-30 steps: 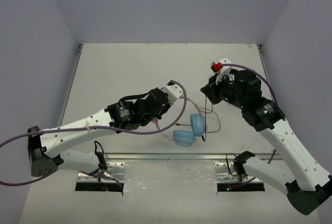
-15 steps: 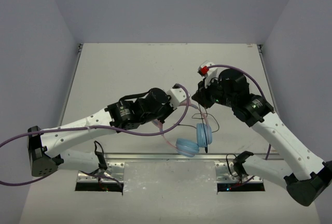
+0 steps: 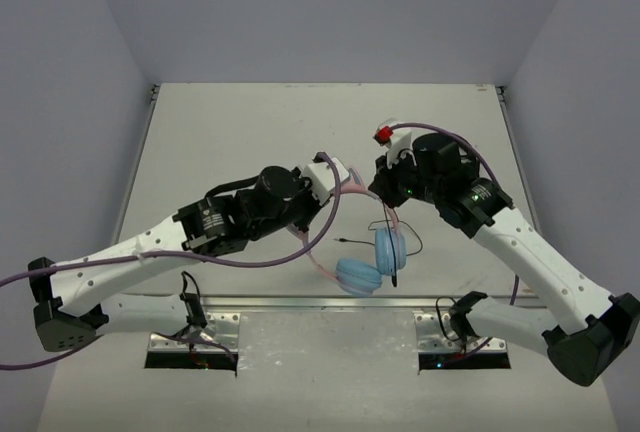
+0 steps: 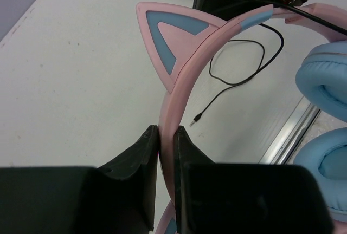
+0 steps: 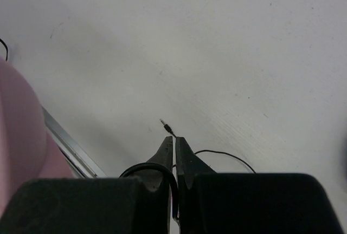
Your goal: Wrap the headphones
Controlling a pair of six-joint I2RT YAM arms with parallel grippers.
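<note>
The left pincer clamps the headphones by the headband mid-frame so the right pincer, pinching the cable, can wind it.

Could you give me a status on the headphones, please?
Left gripper shut on the headphones, at the headband. Right gripper shut on the cable. Plug lying on the table. Nothing in the way.
</note>
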